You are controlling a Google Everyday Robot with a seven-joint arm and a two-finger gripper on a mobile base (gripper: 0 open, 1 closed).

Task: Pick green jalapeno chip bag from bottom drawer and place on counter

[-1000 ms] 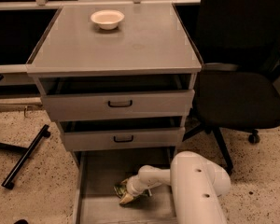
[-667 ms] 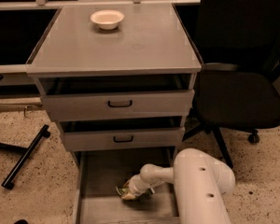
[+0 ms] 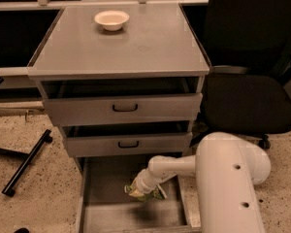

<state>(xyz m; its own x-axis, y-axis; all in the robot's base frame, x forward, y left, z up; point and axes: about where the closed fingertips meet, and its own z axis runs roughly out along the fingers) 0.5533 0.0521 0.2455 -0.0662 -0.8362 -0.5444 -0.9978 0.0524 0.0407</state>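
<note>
**Bag gripped down in the drawer; lift under way, placement yet to come**

Camera view, low at the front: bottom drawer (image 3: 101,191) pulled well out, with the white arm (image 3: 170,167) reaching in from the right and ending in the gripper (image 3: 138,187) well above the drawer floor. Right at its tip, the green jalapeno chip bag (image 3: 151,194), crumpled, pale at the edges, tilted. Jaws apparently clamped on the bag's upper left edge, judging by the close meeting of bag and tip; exact hold partly hidden by the wrist. Dark shadow on the drawer floor just beneath the bag, suggesting a bag hanging well clear of the tray rather than lying flat. A judgement, not a certainty.

Higher up: two upper drawers (image 3: 123,109) slightly open, overhanging the back part of the bottom one. Above them the counter (image 3: 136,47), with no bag on it, carrying only a cream bowl (image 3: 111,19) near its far edge, left of centre. Black chair (image 3: 247,103) just beside the cabinet on the right.

By the look of it: reach done, grasp probably done. Left to do: raising the bag the rest of the way out past the fronts of the upper drawers, carrying it up over the rim, setting it down on the counter apart from the bowl, letting go.
</note>
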